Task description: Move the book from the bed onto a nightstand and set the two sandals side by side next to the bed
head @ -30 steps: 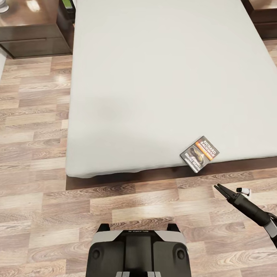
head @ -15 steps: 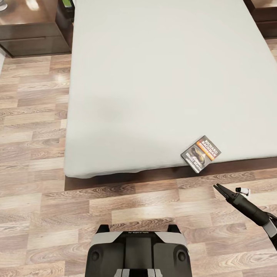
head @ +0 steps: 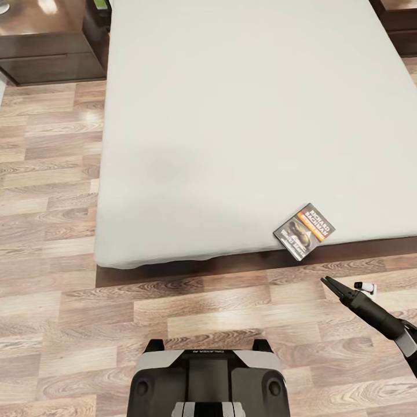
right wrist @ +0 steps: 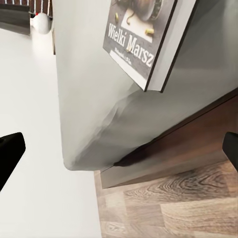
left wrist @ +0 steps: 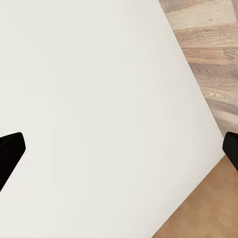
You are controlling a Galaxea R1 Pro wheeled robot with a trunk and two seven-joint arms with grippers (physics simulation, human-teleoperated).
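The book (right wrist: pixel 141 37) lies flat on the bed (right wrist: pixel 84 99), close to the mattress's foot edge, its cover reading "Wielki Marsz". Beneath that edge runs the bed's dark wooden frame, then wood-plank floor (right wrist: pixel 173 208). The right gripper's (right wrist: pixel 119 153) two dark fingertips (right wrist: pixel 10 151) stand wide apart.

- The book (head: pixel 304 231), lying on the bed (head: pixel 231 116): white cover lettering in the head view reads "RICHARD BACHMAN"; smaller print beneath it is too fine to read
- Same book (right wrist: pixel 144 34), right wrist view: white title lettering "Wielki Marsz", with one smaller illegible line below it
- The robot base (head: pixel 207 379): mirrored marking at its front edge, apparently "GALAXEA R", only partly legible
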